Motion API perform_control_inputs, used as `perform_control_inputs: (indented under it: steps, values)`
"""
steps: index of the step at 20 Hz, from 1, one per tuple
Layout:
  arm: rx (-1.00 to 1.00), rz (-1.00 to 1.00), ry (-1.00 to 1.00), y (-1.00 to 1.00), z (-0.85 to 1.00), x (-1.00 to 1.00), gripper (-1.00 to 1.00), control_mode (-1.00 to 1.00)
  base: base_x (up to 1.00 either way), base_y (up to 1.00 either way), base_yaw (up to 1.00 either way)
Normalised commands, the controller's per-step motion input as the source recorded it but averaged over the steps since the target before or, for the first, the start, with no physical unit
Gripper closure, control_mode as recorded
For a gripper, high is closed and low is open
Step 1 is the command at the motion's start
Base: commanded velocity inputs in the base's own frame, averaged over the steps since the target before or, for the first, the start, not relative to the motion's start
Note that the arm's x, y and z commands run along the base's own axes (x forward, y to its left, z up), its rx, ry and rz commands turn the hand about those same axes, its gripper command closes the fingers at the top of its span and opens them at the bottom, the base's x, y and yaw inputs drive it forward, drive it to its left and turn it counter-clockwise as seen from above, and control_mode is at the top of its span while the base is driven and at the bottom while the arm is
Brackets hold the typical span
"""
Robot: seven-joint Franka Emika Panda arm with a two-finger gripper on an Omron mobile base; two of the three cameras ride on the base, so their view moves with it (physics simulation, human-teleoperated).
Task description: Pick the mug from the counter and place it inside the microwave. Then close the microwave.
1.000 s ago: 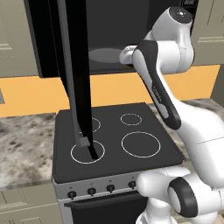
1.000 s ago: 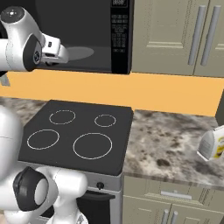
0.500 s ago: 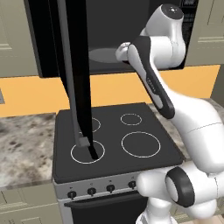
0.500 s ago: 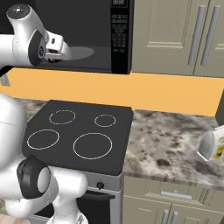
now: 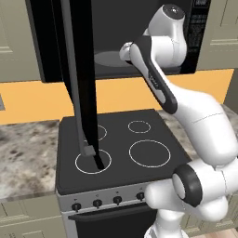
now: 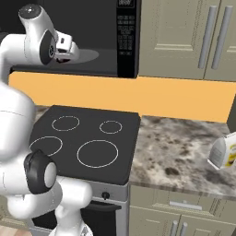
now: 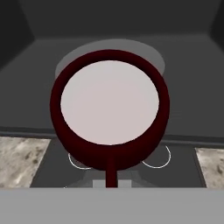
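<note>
We see the mug (image 7: 109,118) from above in the hand view: a round maroon cup with a thick dark red rim, a pale whitish inside and a narrow handle that points down toward the bottom of that picture. The gripper (image 6: 64,47) is closed on the mug at its handle side, and holds it in the air at the mouth of the microwave (image 5: 139,42), just before the grey round turntable plate (image 7: 148,50). The mug's rim hides the near part of that plate. The microwave's tall black door (image 5: 81,83) stands swung open, out over the black stovetop (image 6: 87,143). Below the mug in the hand view lie two stove rings, with the speckled counter (image 6: 184,152) at both sides. A white carton (image 6: 224,152) stands at the counter's right edge.
</note>
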Motion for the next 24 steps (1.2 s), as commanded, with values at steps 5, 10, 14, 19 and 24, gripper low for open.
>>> perform_control_inputs:
  steps: [5,10,14,19,24]
  values:
    - [0.0,0.02,0.0,0.26,-0.01,0.08,1.0,-1.0,0.0,0.0,0.0]
    - [0.0,0.02,0.0,0.09,-0.09,0.09,1.0,-1.0,0.0,0.0,0.0]
    - [0.0,0.0,0.0,0.0,-0.14,0.37,1.0,-1.0,0.0,0.0,0.0]
    - [0.0,0.0,0.0,0.0,-0.13,0.44,1.0,-1.0,0.0,0.0,0.0]
    - [0.0,0.0,0.0,0.0,0.0,0.41,1.0,-1.0,0.0,0.0,0.0]
